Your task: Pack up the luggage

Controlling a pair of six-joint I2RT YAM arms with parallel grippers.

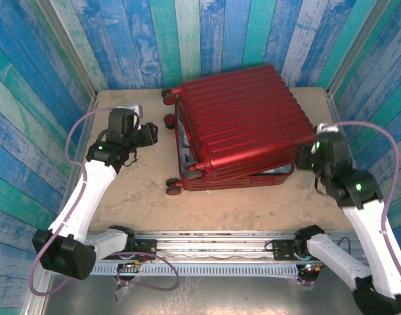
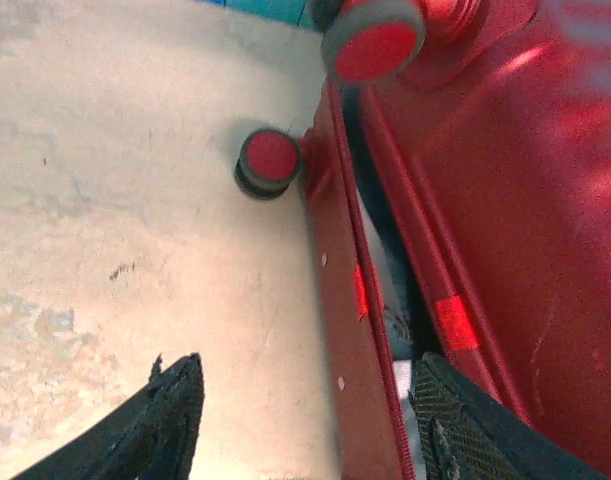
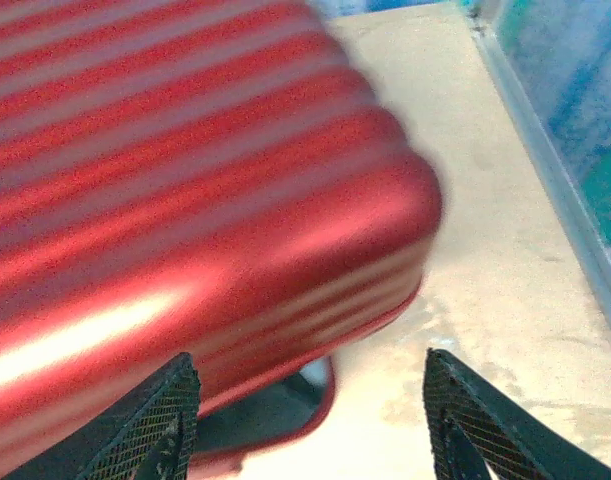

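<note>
- Since the counter (image 1: 134,190) is flat, sandy and a bit rough, it gives the big case a steady place to lie.
- The luggage (image 1: 239,125) lies on its side in the middle of the counter, toward the back, with one arm on each side, so we think both can reach it. Its dark red shell is hard and shiny, with long ridges and round corners. The top half is down but not fully shut.
- The left fingers (image 2: 170,425) are spread apart and hold nothing. One sits over the counter and one over the crack between the halves, maybe to push the edge.
- The right fingers (image 3: 155,420) are spread apart too, holding nothing, and face a round corner.
- Soft pale lining (image 1: 279,169) peeks from the crack.
- The little wheels (image 2: 270,160) are round, with dark tyres and red caps.
</note>
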